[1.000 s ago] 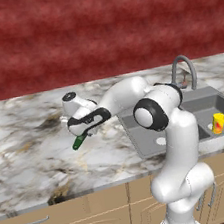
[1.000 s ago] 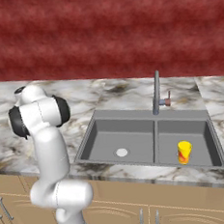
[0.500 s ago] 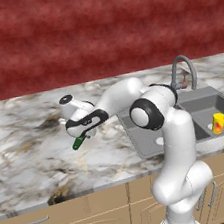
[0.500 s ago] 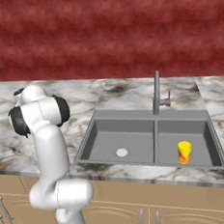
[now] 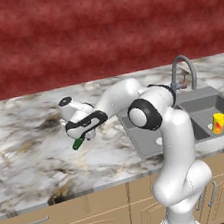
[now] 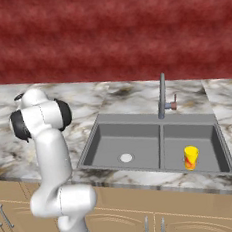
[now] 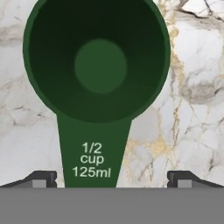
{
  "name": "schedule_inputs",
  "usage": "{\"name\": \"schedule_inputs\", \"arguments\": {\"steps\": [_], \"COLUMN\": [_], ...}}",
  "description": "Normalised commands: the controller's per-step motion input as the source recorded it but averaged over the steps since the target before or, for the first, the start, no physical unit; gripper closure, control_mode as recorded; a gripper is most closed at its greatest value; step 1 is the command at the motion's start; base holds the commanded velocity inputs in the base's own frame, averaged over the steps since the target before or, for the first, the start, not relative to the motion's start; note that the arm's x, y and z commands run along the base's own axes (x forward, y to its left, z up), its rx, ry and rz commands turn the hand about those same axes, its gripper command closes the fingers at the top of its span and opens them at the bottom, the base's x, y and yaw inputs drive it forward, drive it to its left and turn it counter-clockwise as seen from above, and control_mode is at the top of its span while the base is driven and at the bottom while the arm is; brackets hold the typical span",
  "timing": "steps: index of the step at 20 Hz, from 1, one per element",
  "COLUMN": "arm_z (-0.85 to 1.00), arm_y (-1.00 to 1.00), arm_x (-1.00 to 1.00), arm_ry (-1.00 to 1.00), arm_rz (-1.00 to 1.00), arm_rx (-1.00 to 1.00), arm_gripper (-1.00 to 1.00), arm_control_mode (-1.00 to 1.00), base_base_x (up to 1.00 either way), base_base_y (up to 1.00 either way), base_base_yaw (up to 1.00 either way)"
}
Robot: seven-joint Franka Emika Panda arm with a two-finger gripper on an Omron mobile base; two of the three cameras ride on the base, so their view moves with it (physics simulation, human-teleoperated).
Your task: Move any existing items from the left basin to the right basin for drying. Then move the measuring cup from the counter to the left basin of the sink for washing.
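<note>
The dark green measuring cup lies on the marble counter, bowl up, its handle marked "1/2 cup 125ml". My gripper hangs right above it, open, one fingertip on each side of the handle with a gap to either edge. From the left base camera the gripper is left of the sink, with the green measuring cup poking out beneath it. The small yellow cup-shaped item with a red-orange mark stands upright in the right basin. The left basin holds just its pale drain disc.
A curved grey faucet rises behind the divider between the basins. My arm's elbow hangs over the sink's left edge. Tan cabinets run below the counter and a red wall stands behind it.
The arm's elbow has drifted slightly left while the hand stays over the measuring cup. The measuring cup and the yellow item have not moved.
</note>
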Motion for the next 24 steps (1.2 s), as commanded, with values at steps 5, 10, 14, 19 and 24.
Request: {"name": "schedule_inputs", "arguments": {"steps": [5,10,14,19,24], "arm_z": [-0.10,-0.10,-0.06,-0.07,-0.06], "arm_y": [0.00,0.00,0.00,0.00,0.00], "arm_x": [0.00,0.02,0.03,0.00,0.04], "arm_ry": [0.00,-0.01,-0.01,0.00,0.00], "arm_rz": [-0.05,-0.02,0.00,0.00,0.00], "arm_rx": [0.00,0.00,0.00,0.00,0.00], "arm_gripper": [-1.00,-1.00,-1.00,-1.00,-1.00], "arm_control_mode": [-1.00,-1.00,-1.00,-1.00,-1.00], "base_base_x": [0.00,0.00,0.00,0.00,0.00], "base_base_y": [0.00,0.00,0.00,0.00,0.00], "base_base_yaw": [0.00,0.00,0.00,0.00,0.00]}}
